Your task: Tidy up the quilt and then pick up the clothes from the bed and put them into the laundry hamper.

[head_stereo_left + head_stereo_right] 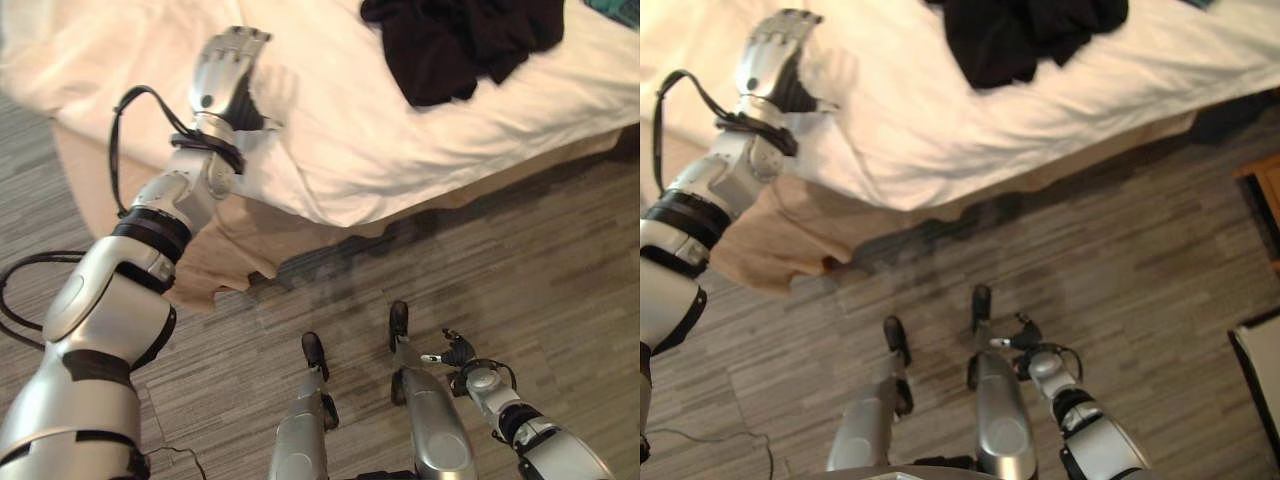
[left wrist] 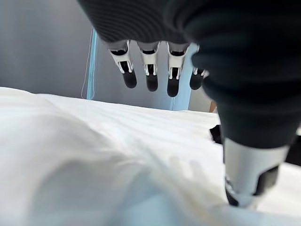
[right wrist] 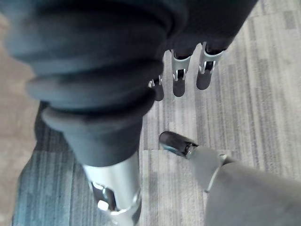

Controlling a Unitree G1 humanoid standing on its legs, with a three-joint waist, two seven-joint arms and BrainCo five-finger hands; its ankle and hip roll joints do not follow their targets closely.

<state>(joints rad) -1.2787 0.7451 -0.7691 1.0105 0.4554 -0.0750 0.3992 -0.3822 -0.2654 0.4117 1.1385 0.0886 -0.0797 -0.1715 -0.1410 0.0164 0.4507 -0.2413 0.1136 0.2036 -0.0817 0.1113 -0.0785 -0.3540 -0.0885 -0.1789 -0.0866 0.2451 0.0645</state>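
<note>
Risk first: from the left eye view, my left hand (image 1: 228, 70) hovers over the white quilt (image 1: 400, 130) near the bed's corner edge, fingers straight and holding nothing, so a careless pull, I judge, could drag the quilt off over the tan bed skirt (image 1: 230, 255). Black clothes (image 1: 460, 40) lie heaped on the quilt, well apart from that hand, toward the far side.

Right eye view: my right hand (image 1: 1025, 335) hangs low over the carpeted floor (image 1: 1140, 260), which lies open beside the bed.

Left wrist view: straight fingers (image 2: 150, 77) stand above the rumpled quilt, not gripping.

Right wrist view: relaxed fingers (image 3: 178, 84) hold nothing above the floor.
</note>
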